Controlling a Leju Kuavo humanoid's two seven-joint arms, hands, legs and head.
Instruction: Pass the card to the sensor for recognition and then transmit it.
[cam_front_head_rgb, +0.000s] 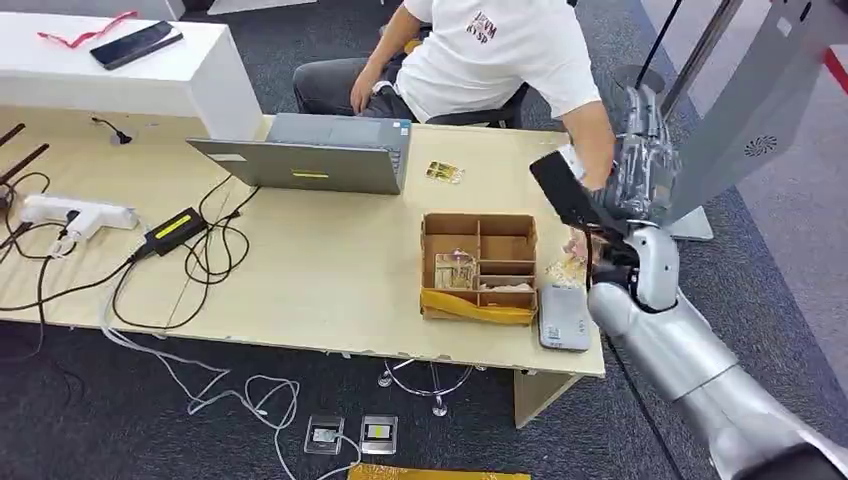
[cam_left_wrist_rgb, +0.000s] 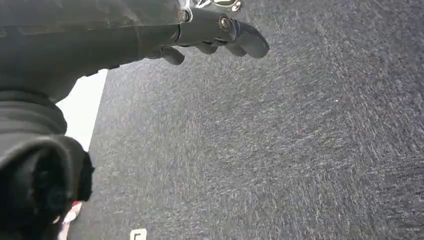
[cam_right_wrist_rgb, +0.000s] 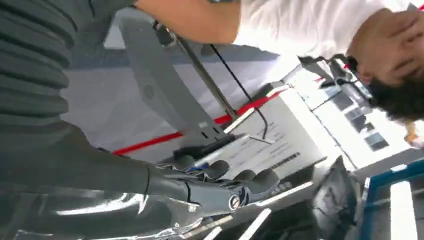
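The right hand (cam_front_head_rgb: 640, 175) is raised at the far right end of the surface (cam_front_head_rgb: 330, 270), up beside the arm of a person in a white shirt (cam_front_head_rgb: 500, 50) who sits across from the robot. In the right wrist view its fingers (cam_right_wrist_rgb: 220, 172) are loosely extended, with nothing to be seen held in them, and I can't pick the card out anywhere else. The flat grey sensor (cam_front_head_rgb: 563, 318) lies at the near right corner of the surface, just beside a cardboard box with compartments (cam_front_head_rgb: 478, 265). A laptop (cam_front_head_rgb: 310, 155) sits further left. The left hand (cam_left_wrist_rgb: 215, 35) hangs over grey carpet (cam_left_wrist_rgb: 280, 150) — fingers curled in, holding nothing.
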